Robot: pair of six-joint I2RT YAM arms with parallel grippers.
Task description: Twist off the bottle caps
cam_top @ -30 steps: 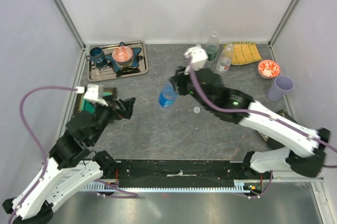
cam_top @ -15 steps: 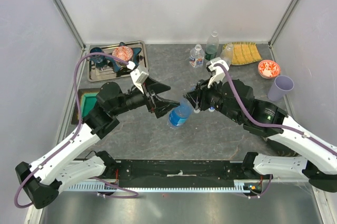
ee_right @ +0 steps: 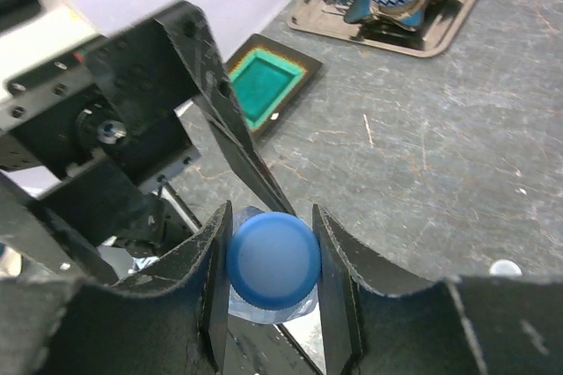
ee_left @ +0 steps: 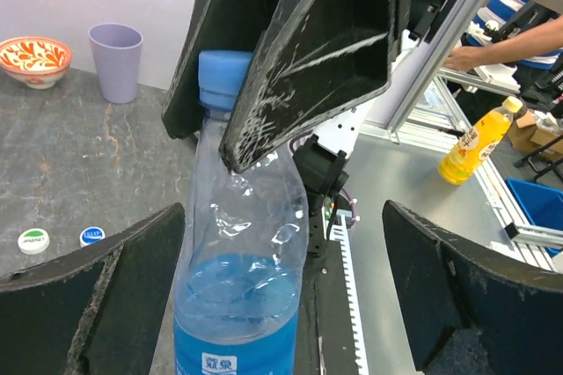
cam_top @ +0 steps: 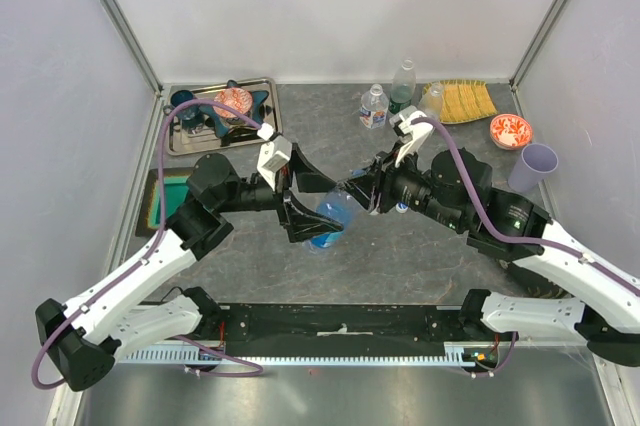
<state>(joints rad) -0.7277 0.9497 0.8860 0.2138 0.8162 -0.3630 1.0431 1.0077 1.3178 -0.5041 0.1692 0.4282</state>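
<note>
My right pincer (ee_right: 271, 216) is nearly closed, clamped on the blue cap (ee_right: 273, 258) of the blue-tinted bottle (cam_top: 330, 216) — tilted over the table's middle. My left pincer (ee_left: 281, 296) gapes wide, fingers flanking the bottle body — no contact. The labelled bottle (cam_top: 373, 106), greenish bottle (cam_top: 403, 86) and clear bottle (cam_top: 432, 101) stand at the back.

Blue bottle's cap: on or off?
On. The blue cap sits on the neck of the bottle, clamped between the fingers of the right gripper.
</note>
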